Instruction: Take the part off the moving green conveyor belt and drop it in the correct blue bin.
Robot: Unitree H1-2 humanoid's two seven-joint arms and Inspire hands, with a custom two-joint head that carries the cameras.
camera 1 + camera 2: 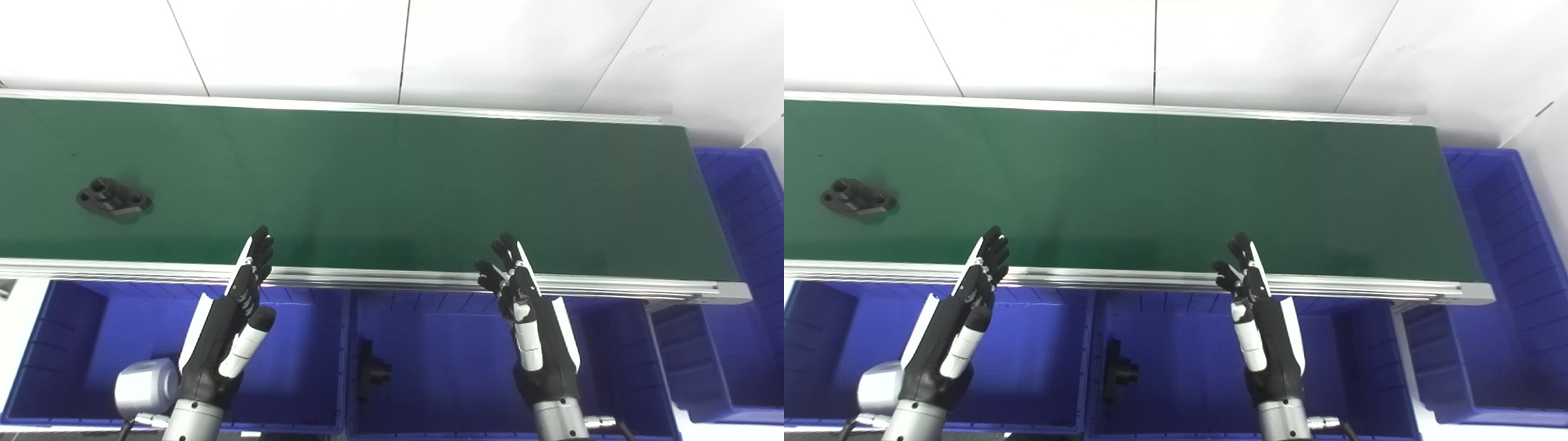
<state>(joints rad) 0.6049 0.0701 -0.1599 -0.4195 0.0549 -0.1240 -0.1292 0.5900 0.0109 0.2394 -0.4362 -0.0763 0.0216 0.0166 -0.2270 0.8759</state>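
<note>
left eye view: green belt [392, 184], long, crossing the picture, metal rails on both long edges. black part [114, 199] lying flat on the belt near its left end, apart from both hands. below the belt's near rail, a row of blue bins: left bin [67, 343], one whitish-grey rounded piece in it; middle bin [441, 361], one small black piece [370, 370] on its floor near the left wall. another blue bin [744, 233] past the belt's right end, contents not clear. left hand [236, 318] raised over the left bin, fingers straight and apart, tips over the near rail, holding nothing. right hand [527, 306] over the middle bin, fingers loosely spread, empty.
</note>
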